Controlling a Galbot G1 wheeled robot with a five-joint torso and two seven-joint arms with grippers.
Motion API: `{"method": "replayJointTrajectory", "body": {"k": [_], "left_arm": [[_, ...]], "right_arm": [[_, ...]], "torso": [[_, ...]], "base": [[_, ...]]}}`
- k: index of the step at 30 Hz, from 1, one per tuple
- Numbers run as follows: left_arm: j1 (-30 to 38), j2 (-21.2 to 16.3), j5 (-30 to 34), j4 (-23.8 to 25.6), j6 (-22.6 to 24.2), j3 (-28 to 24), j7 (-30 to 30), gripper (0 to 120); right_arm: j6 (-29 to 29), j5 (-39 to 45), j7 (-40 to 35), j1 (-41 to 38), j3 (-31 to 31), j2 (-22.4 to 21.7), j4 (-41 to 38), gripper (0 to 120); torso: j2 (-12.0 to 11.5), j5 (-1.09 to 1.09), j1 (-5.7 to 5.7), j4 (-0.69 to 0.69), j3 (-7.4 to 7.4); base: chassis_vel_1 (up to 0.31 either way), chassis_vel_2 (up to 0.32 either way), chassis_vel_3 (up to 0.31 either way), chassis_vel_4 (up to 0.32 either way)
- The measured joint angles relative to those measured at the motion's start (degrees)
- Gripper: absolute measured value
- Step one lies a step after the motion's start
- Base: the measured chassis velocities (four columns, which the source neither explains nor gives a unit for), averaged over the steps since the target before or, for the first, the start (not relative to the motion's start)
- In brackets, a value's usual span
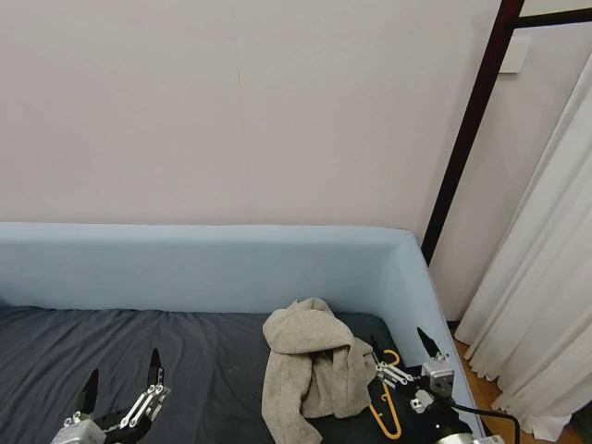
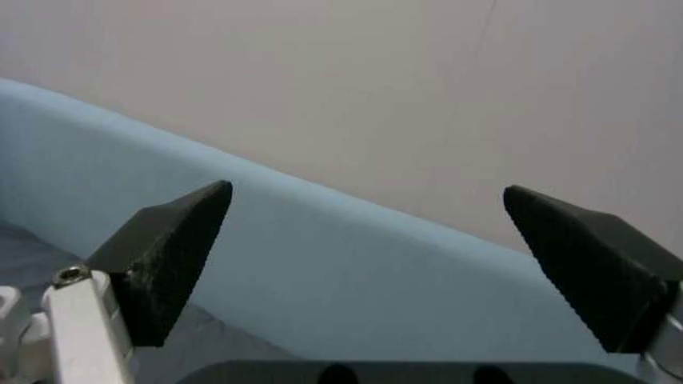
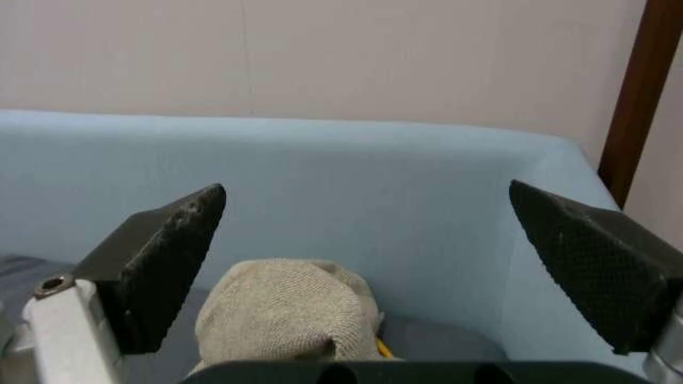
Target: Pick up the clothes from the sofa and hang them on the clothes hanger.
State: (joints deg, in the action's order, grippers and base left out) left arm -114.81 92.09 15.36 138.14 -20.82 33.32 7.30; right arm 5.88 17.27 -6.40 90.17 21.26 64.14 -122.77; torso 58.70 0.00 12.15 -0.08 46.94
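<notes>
A beige garment lies crumpled on the dark seat of the sofa, near its right end. A yellow hanger pokes out from under the cloth on its right side. My right gripper hovers open just right of the garment, above the hanger. The right wrist view has the beige garment low between the open fingers, with a sliver of yellow beside it. At the lower left, my left gripper stands open over the bare seat, well left of the garment; its fingertips face the sofa's blue backrest.
A dark wooden pole rises behind the sofa's right end. White curtains hang at the far right over a wooden floor. The light blue sofa back and arm wall in the seat; a plain wall lies behind.
</notes>
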Motion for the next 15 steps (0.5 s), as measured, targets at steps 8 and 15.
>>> {"method": "replayJointTrajectory", "body": {"k": [8,15], "left_arm": [[-0.06,-0.14,0.02,0.16,-0.2,0.06,0.07,100],[-0.33,-0.23,-0.12,-0.09,-0.94,0.01,-0.16,100]], "right_arm": [[-0.47,0.34,1.15,1.29,0.03,0.3,-1.73,100],[-5.3,1.45,-2.18,2.09,0.15,0.13,-3.61,100]], "torso": [[0.0,0.0,0.0,-0.01,0.0],[0.0,0.0,0.0,-0.01,0.0]], "base": [[0.0,0.0,0.0,0.0],[0.0,0.0,0.0,0.0]]}}
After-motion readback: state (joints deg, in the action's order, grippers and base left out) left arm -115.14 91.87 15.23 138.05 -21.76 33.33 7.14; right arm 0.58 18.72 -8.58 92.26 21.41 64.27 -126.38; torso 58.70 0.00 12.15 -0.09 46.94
